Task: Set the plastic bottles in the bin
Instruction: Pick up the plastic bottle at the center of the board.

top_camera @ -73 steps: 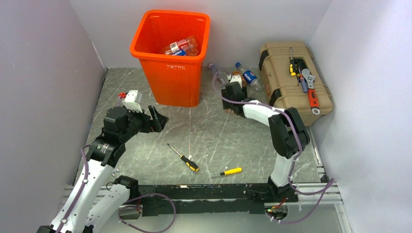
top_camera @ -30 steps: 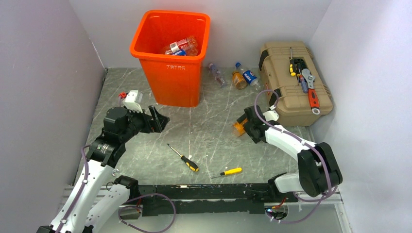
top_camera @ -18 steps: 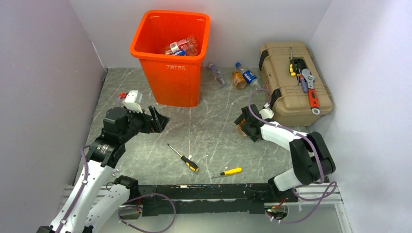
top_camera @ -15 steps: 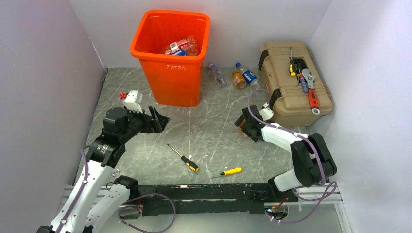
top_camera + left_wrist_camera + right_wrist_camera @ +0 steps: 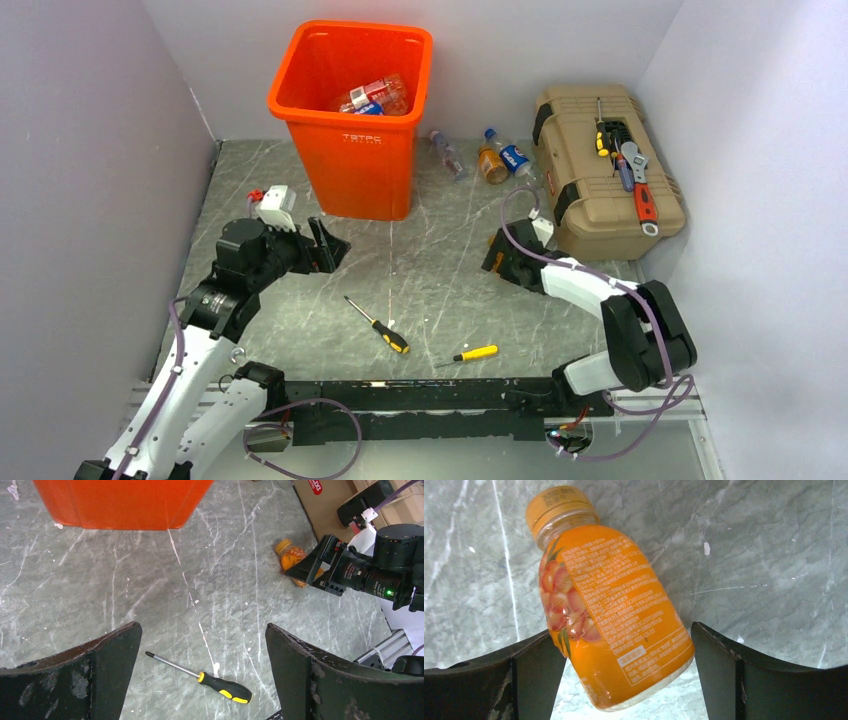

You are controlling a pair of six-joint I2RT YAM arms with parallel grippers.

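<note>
**Plastic bottles [image 5: 375, 97]: a heap in the bin, one orange bottle between the right fingers**

Top view. Saw clear bottles with red and blue labels piled inside the bin [image 5: 350, 170], a tall bright orange bucket with white lettering at the far side of the table [image 5: 440, 300]. Counted three loose bottles [image 5: 490, 165] lying between the bin and the tan toolbox [image 5: 605, 170]: one clear, one orange, one blue-labelled. Made out a sliver of another orange bottle [image 5: 489, 263] at the right gripper [image 5: 500, 265], low over mid-table near the toolbox's front corner. Noted a grey, white-veined surface with pale lilac walls [image 5: 100, 150] closing it in at left, back and right. Noted two yellow-handled screwdrivers [image 5: 378, 325] toward the near edge. Found the left gripper [image 5: 325, 250] raised in front of the bin, with an open stretch of table between it and the right one.

Left wrist view. Looked down past dark fingers [image 5: 100, 670] spread fully apart. Caught the bin's base at the top edge and one screwdriver on the stone below. Saw the orange bottle on its side at the right gripper's tip, cap pointing away from that gripper.

Right wrist view. Showed the orange bottle up close: orange cap, clear neck, orange label with a fruit picture and fine white print, paler base. Lay slanted on the stone, cap toward the upper left, lower half between two fingers standing wide apart and close to either flank. Fingers not clamped on it, merely astride it.
</note>
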